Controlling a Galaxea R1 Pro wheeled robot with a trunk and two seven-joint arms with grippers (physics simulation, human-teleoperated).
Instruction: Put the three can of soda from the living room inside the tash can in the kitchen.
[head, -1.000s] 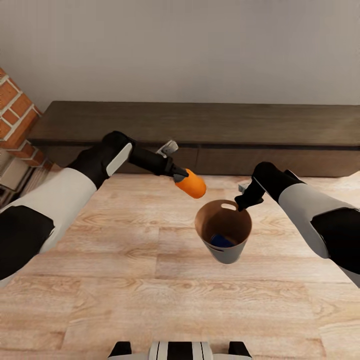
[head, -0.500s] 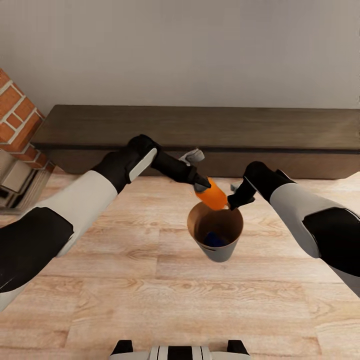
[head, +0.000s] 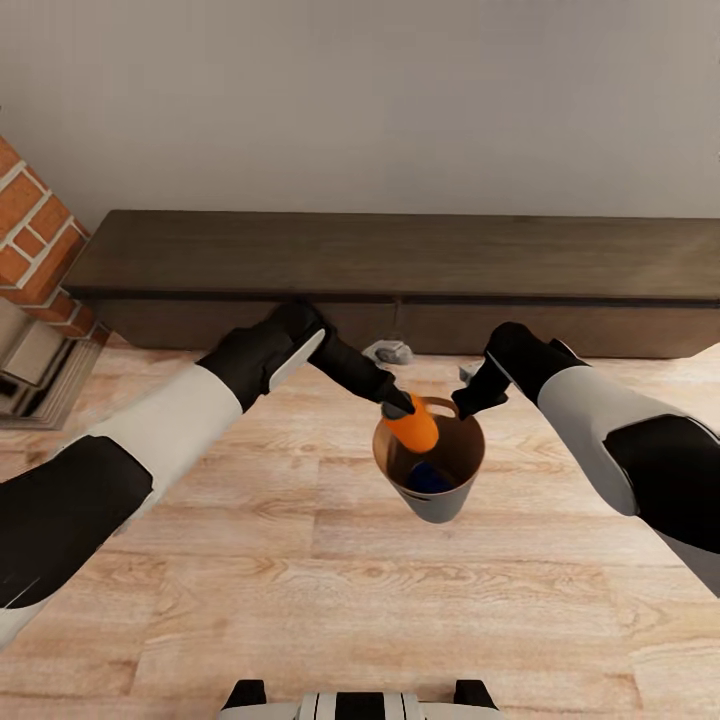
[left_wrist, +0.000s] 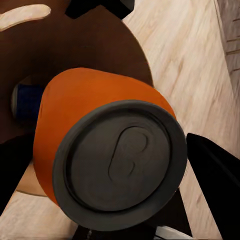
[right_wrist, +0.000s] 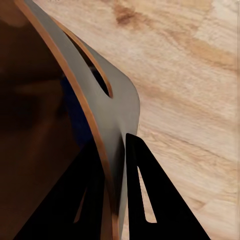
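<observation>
**Head view: orange can lowered into the mouth of the bin**

Head view showed the left gripper (head: 398, 406) lower than half a second earlier: the orange can (head: 413, 428), which had been above the rim at about 11 o'clock of the bin, now sat partly inside the opening. A second before, that can was well clear of the trash can (head: 432, 470), off toward 10 o'clock. The bin itself had drifted slightly left over that second, hanging above the wood floor (head: 300, 560) with its rim pinched by the right gripper (head: 462, 405) at roughly 1 o'clock.

The can's long axis ran diagonally — its grey top (left_wrist: 120, 162) toward the left gripper at 11 o'clock, its far end pointing down into the brown interior toward 5 o'clock. In the left wrist view the dark fingers (left_wrist: 212, 165) were clamped on either side of the can, and a blue can (left_wrist: 27, 100) lay at the bin's bottom. In the right wrist view the fingers (right_wrist: 145, 200) were closed on the bin wall beside the slot handle (right_wrist: 95, 67) — one inside, one outside.

A dark low cabinet (head: 400, 250) ran along the wall at 12 o'clock.
</observation>
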